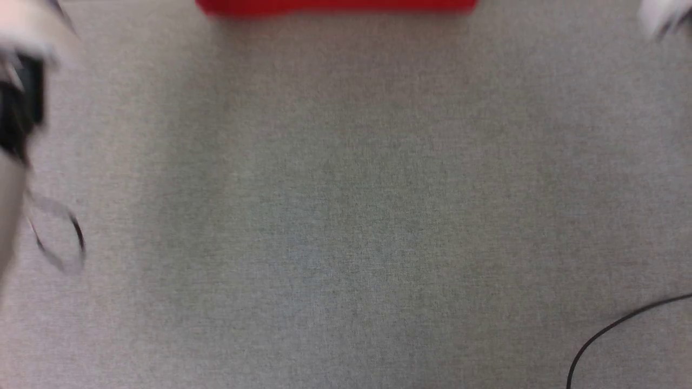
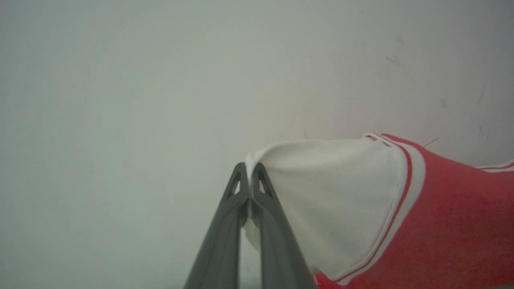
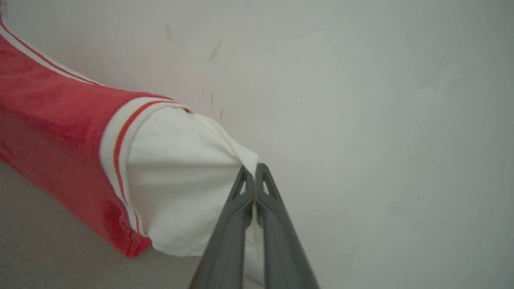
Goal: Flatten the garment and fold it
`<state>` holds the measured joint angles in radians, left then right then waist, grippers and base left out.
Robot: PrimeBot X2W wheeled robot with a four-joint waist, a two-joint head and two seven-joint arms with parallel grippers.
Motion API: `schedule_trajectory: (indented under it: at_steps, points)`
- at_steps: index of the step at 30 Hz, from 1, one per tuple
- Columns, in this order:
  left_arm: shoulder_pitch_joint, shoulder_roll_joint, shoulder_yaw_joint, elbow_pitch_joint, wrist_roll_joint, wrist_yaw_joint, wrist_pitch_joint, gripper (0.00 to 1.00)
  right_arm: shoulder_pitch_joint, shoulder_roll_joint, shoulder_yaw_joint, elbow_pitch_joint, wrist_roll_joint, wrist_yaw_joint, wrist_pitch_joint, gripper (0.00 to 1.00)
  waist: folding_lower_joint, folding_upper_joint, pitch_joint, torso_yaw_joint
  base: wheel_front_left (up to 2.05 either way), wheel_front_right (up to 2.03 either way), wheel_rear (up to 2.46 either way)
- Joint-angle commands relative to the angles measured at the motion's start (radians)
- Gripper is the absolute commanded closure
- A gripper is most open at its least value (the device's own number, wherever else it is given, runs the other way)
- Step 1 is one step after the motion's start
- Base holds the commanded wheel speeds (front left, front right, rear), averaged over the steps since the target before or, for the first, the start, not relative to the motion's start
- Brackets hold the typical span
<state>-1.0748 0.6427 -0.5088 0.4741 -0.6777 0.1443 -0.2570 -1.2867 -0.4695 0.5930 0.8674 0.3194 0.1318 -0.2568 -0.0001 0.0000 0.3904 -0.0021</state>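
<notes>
Pinching a white sleeve [image 2: 329, 200] each, the left hand [image 2: 249, 166] and right hand [image 3: 253, 167] hold the shirt [image 2: 449, 216] stretched between them at the far side of the grey counter [image 1: 346, 216] — flattening looks underway, no fold yet made

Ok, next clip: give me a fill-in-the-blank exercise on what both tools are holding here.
1. The left tool is shut on a ____ sleeve of the garment.
2. The right tool holds the other sleeve, jaws ____.
3. The garment's body is ____.
4. A black ____ lies at the head view's lower right.
Missing: white; shut; red; cable.
</notes>
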Motion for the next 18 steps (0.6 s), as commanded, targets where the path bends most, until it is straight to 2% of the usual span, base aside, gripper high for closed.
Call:
schedule_trajectory:
  at_steps: [1,13,18]
  points:
    - [0.09,-0.007,0.035,-0.027,-0.003,0.005,-0.005,1.0,0.069,-0.01,-0.001,-0.035,0.022,-0.001,-0.005,1.0,0.0001,0.0,-0.042,0.005,0.0,0.0,0.0]
    - [0.708,-0.094,0.218,-0.147,0.03,-0.028,-0.005,1.0,0.585,-0.068,0.026,-0.259,0.081,-0.001,-0.005,1.0,0.0001,0.0,-0.207,-0.007,0.0,0.0,0.0]
    - [0.934,-0.129,0.283,-0.187,0.052,-0.01,-0.005,1.0,0.751,-0.101,0.044,-0.31,0.095,-0.001,-0.005,1.0,0.0001,0.0,-0.264,-0.021,0.0,0.0,0.0]
